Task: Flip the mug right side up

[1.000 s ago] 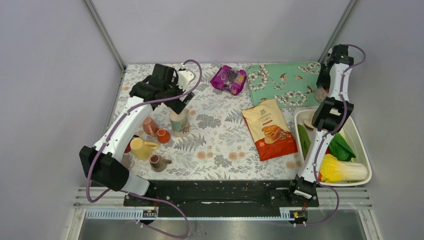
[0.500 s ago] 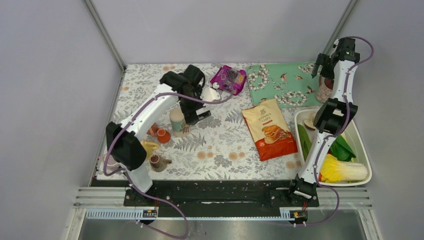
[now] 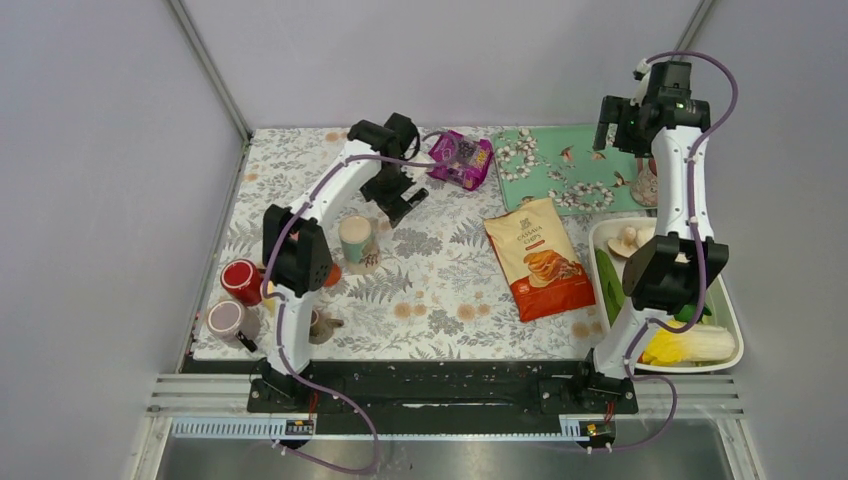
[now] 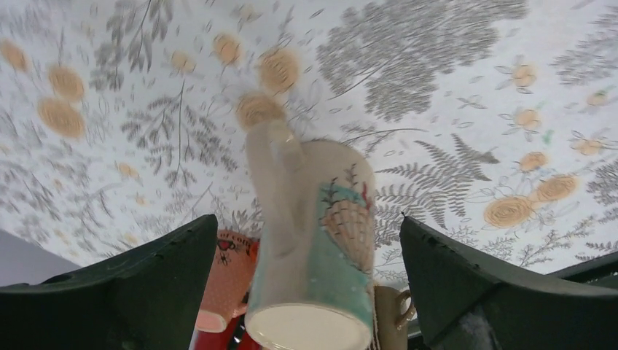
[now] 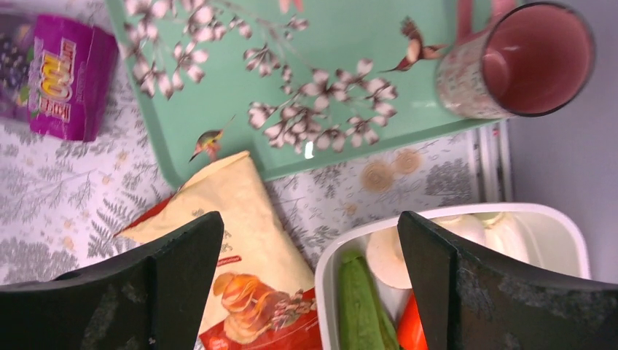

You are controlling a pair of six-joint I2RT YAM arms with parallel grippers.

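A pink speckled mug (image 5: 521, 62) stands mouth up on the teal flowered tray (image 5: 342, 87); in the top view this mug (image 3: 648, 182) is partly behind my right arm. My right gripper (image 5: 310, 219) hangs open above the tray's near edge, apart from the mug, with nothing between its fingers (image 3: 612, 128). A tall teal and cream mug (image 4: 313, 255) stands on the floral cloth. My left gripper (image 4: 307, 219) is open above it, not touching; from above this gripper (image 3: 400, 195) hovers just behind that mug (image 3: 355, 238).
A chips bag (image 3: 540, 258) lies mid-table and a purple snack packet (image 3: 458, 158) at the back. A white tub (image 3: 597, 240) of vegetables sits front right. A red mug (image 3: 240, 280), mauve mug (image 3: 225, 320), orange cup (image 3: 328, 272) and brown jug (image 3: 318, 322) crowd the left.
My right gripper opened, leaving the pink mug on the tray, and moved up and left. My left arm moved down and slightly right, still open.
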